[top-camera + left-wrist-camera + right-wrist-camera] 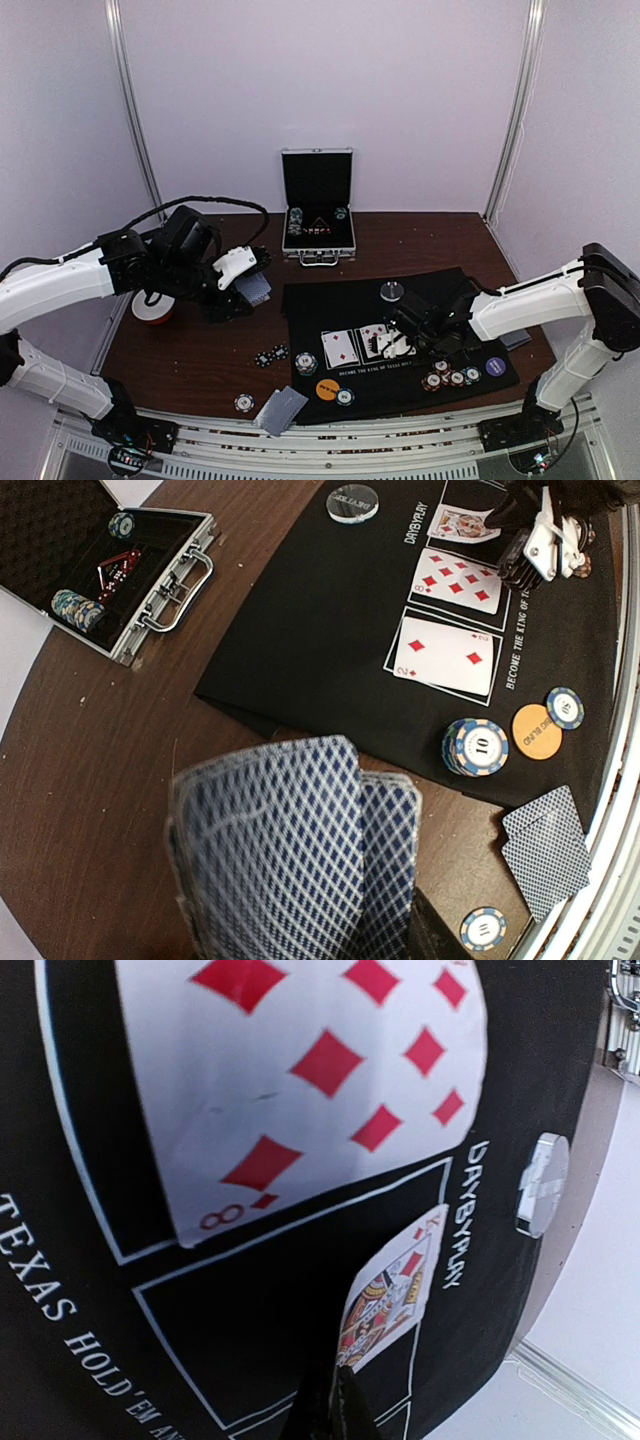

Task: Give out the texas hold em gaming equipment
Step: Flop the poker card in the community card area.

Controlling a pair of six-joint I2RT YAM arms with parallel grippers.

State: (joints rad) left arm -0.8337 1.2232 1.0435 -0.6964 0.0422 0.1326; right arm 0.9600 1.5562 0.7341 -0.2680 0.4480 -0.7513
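My left gripper (243, 278) is shut on a fanned deck of blue-backed cards (290, 850), held above the brown table left of the black mat (440, 290). My right gripper (338, 1385) is shut on a king of diamonds (390, 1295), held tilted over the mat's third card box. The eight of diamonds (300, 1070) and the two of diamonds (445, 655) lie face up beside it. A chip stack (476, 746), an orange button (536, 732) and a single chip (565, 707) lie at the mat's near left. A silver-grey disc (391, 291) lies at the mat's far edge.
The open silver case (318, 210) stands at the back with chips inside. A red-and-white round thing (153, 308) sits at the far left. Two face-down cards (282, 408) and a chip (244, 403) lie near the front edge. More chips (450, 377) and a purple button (495, 366) lie at the mat's right.
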